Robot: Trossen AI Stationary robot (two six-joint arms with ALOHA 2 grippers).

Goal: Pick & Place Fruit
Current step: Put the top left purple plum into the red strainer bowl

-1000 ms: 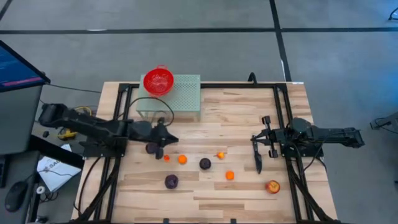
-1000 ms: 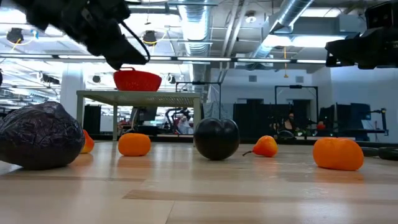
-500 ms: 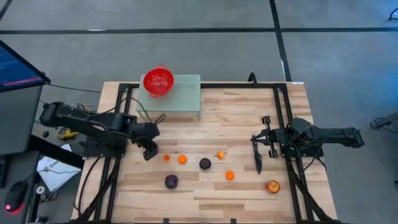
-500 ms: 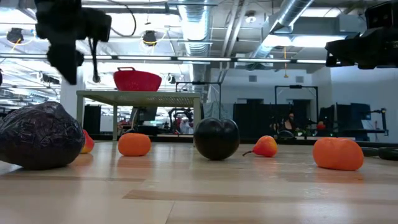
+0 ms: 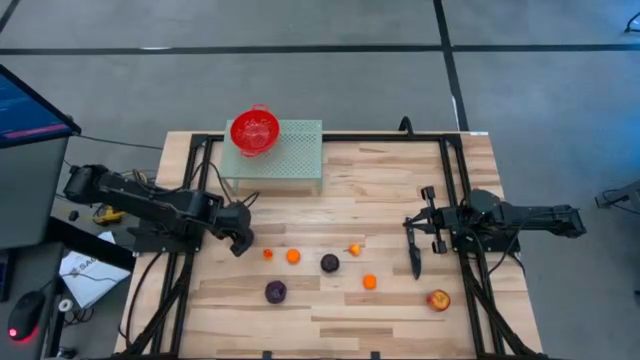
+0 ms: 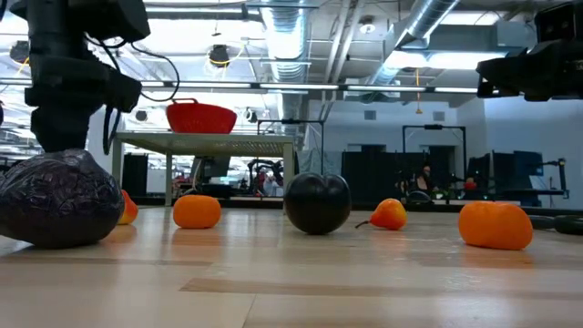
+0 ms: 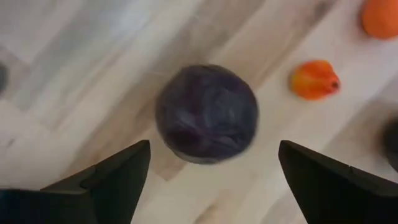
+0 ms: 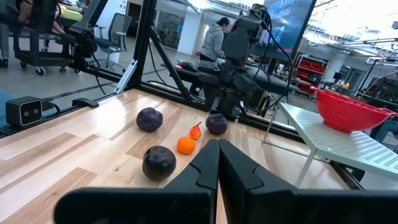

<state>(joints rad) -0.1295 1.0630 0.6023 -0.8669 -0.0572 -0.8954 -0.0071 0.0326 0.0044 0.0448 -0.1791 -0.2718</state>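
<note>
A dark purple fruit (image 7: pixel 206 113) rests on the wooden table, and my left gripper (image 7: pixel 212 149) hangs over it, open and pointing down. One finger stands on each side of it without touching. From above, the left gripper (image 5: pixel 238 242) hides this fruit. Two other purple fruits (image 5: pixel 275 291) (image 5: pixel 329 263), several small orange ones (image 5: pixel 292 256) and a red-yellow one (image 5: pixel 438 299) lie spread over the table's middle and near part. At the table's right my right gripper (image 5: pixel 409 223) stays level and shut, with nothing between its fingers.
A red colander (image 5: pixel 255 130) sits on a pale green perforated stand (image 5: pixel 290 160) at the far left of the table. Black frame rails (image 5: pixel 195 190) run along the table's left, right and far sides. Bare wood lies along the near edge.
My left gripper has drawn back toward the table's left edge and sunk a little. It has tipped from a downward slant to pointing almost straight down, rolled about its own line, and opened over the purple fruit. No fruit has moved.
</note>
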